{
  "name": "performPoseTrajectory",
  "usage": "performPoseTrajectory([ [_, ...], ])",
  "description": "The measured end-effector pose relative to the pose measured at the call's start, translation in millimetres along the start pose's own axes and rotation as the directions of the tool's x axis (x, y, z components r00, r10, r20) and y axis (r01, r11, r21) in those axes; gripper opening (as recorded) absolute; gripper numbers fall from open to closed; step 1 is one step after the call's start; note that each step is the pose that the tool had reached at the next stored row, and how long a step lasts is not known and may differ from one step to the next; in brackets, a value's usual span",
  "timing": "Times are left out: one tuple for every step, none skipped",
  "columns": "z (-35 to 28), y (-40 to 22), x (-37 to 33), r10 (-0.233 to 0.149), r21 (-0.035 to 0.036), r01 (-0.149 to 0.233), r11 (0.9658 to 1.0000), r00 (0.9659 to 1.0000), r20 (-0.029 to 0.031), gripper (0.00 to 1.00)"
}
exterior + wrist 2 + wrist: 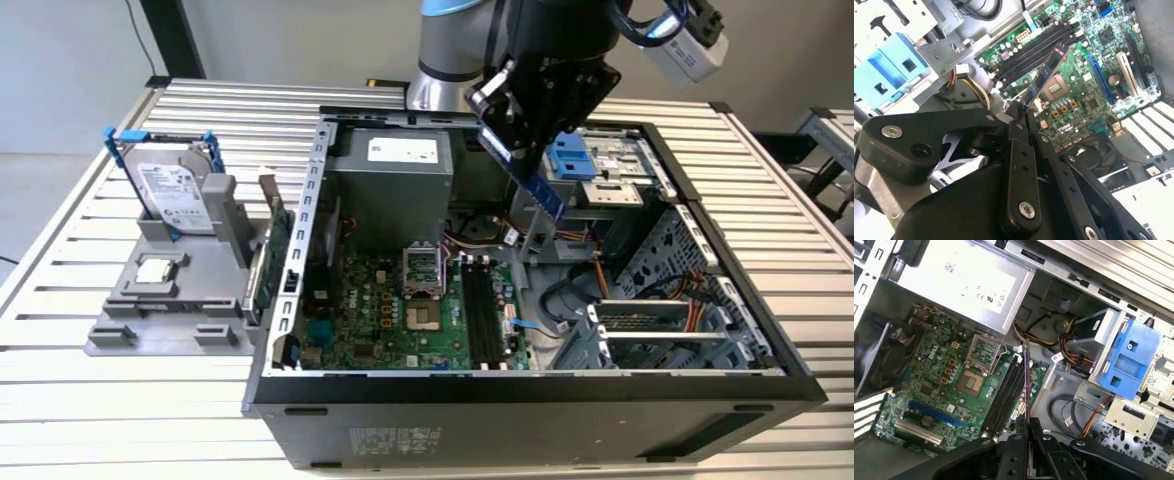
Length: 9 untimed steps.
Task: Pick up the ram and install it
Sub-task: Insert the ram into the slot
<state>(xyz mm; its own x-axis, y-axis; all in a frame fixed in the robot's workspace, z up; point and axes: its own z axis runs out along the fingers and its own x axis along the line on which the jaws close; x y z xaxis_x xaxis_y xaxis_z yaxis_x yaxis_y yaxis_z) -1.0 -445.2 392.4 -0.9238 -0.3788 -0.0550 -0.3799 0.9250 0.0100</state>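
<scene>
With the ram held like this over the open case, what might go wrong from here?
1. The gripper holds the ram near its middle and tilted, clear of the black slots; it may meet a slot at an angle.
2. The open processor socket lies right beside the slots; a slip could hit it.

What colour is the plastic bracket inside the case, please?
Light blue bracket, clearest in the first wrist view.

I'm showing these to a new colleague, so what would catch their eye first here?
The gripper holds the ram above the open computer case, over the green motherboard and its black slots. Next, the hard drive in its blue frame, standing upright on a gray holder at the exterior view's left.
</scene>
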Motion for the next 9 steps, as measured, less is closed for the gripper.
performPoseTrajectory([
  [0.0,0.0,0.0,0.013,0.0007,-0.013,0.9999,0.9999,0.0002,0.0],
  [0.0,0.0,0.0,0.026,0.0014,-0.026,0.9997,0.9997,0.0003,0.0],
  [0.0,0.0,0.0,0.038,0.002,-0.038,0.9993,0.9993,0.0005,0.0],
  [0.0,0.0,0.0,0.05,0.0027,-0.05,0.9988,0.9988,0.0006,0.0],
  [0.0,0.0,0.0,0.062,0.0033,-0.062,0.9981,0.9981,0.0007,0.0],
  [0.0,0.0,0.0,0.073,0.004,-0.073,0.9973,0.9973,0.0009,0.0],
  [0.0,0.0,0.0,0.085,0.0046,-0.085,0.9964,0.9964,0.0011,0.0],
  [0.0,0.0,0.0,0.097,0.0052,-0.097,0.9953,0.9953,0.0012,0.0],
  [0.0,0.0,0.0,0.108,0.0058,-0.108,0.9941,0.9941,0.0015,0.0],
])
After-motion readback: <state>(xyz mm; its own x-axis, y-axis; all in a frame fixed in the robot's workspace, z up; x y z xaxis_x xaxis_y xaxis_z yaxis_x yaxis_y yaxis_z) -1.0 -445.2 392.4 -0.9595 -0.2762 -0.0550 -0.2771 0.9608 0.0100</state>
